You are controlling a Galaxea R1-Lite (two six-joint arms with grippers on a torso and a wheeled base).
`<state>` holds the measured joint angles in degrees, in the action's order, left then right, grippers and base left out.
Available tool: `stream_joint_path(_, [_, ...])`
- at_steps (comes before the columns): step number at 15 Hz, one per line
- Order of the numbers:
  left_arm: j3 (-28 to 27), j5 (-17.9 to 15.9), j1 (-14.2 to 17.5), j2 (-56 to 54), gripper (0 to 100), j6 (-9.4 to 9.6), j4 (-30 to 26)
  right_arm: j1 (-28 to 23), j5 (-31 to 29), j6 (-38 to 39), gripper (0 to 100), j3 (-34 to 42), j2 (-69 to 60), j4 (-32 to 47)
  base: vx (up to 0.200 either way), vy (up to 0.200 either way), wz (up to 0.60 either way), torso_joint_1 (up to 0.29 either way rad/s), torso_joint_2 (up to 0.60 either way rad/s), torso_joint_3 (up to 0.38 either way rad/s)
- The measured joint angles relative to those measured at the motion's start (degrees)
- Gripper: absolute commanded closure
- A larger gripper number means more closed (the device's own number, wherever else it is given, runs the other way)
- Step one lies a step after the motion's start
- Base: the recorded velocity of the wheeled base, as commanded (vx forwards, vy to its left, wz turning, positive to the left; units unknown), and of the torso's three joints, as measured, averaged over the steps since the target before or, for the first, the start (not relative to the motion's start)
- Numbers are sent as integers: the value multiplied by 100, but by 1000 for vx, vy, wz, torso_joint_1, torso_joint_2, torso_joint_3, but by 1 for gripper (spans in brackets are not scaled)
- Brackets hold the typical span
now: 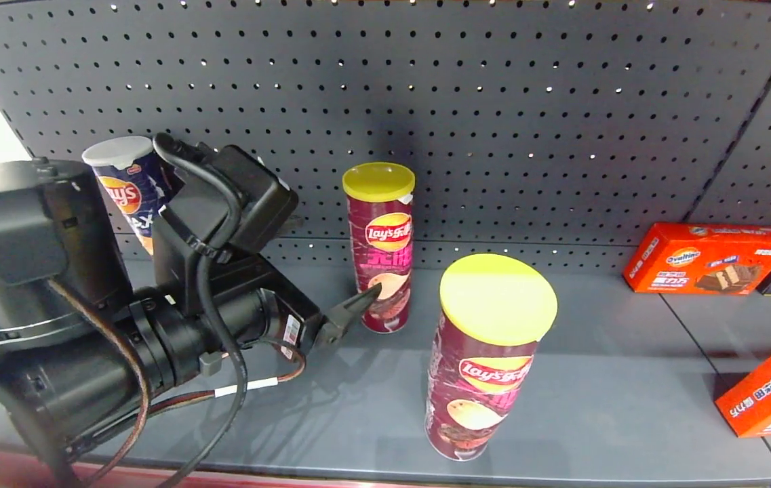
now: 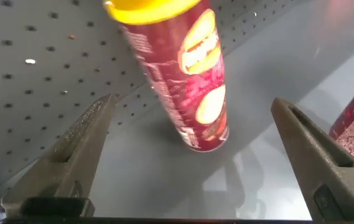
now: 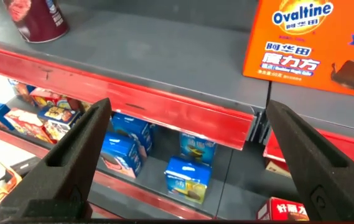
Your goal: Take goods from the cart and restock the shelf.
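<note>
The left gripper (image 2: 192, 106), jaws spread and empty, faces the rear maroon chip can (image 1: 380, 251), likely light, slick and dentable (tippy too), best pinched mid-body.

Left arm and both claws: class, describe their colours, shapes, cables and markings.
The left arm is black: thick cylindrical segments with a boxy housing on top. Black cables loop along it; a thin reddish wire carries a white tag, and a small white label sits near the wrist. The left claw and right claw each have two dark wedge-shaped fingers tapering to tips.
</note>
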<state>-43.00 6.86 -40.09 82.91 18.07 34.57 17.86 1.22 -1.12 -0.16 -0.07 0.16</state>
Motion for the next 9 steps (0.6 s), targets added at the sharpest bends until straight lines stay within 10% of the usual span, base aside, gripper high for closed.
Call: stream_joint_path(9, [529,457,951,-116,0,271,-15,5,-2,0,0,0,0,2,0,0,0,0,0,0])
